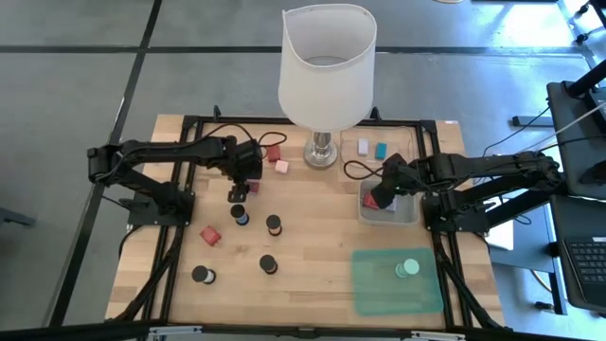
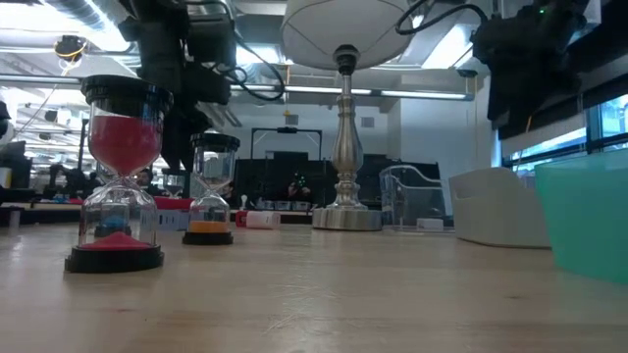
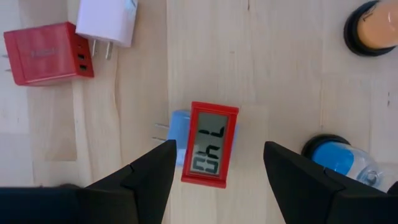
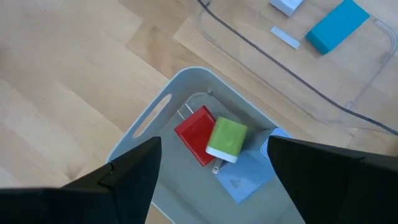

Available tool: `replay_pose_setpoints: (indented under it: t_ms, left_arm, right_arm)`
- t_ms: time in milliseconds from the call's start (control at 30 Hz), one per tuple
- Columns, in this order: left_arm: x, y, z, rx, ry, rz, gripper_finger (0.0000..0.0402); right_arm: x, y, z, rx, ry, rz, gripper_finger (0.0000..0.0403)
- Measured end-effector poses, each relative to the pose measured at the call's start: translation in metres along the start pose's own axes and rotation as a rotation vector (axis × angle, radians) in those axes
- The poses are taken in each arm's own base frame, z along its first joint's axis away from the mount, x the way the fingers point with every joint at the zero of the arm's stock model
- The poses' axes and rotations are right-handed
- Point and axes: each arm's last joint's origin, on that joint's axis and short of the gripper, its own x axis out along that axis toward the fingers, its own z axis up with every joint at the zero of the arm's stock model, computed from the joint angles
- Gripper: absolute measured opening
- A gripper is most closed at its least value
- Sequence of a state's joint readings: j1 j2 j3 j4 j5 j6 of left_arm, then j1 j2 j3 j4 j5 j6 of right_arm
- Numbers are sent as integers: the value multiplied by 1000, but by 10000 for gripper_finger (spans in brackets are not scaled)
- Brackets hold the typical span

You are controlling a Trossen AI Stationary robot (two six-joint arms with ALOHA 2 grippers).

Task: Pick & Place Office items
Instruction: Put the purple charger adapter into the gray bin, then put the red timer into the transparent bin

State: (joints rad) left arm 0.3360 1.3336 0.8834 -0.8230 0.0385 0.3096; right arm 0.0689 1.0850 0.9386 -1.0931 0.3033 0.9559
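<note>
there, blue charger (image 3: 178,137) half under red clock (image 3: 210,145)

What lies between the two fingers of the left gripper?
In the left wrist view, a red clock lies between the left gripper's open fingers, on top of a blue charger; neither finger touches it.

Grey floor (image 1: 76,85) — perhaps windows right.

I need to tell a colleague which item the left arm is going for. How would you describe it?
Start at the lamp and look toward the left end effector. Between its open fingers lies a small red digital clock, partly over a blue charger. Only it has a digit display.
</note>
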Motion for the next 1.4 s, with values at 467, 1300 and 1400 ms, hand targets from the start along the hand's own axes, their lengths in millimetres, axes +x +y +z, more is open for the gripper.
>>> replay_pose_setpoints:
  t_ms: [467,1300,1400]
  left_arm:
    - [15,-1,-3,-45,-247,34,239]
    - [38,-8,-32,5,-144,64,239]
    - [33,-9,-32,6,-167,71,239]
  right_arm:
    - [0,0,2,41,-51,-25,297]
    - [0,4,5,131,-77,22,297]
    - [0,4,5,130,-71,25,297]
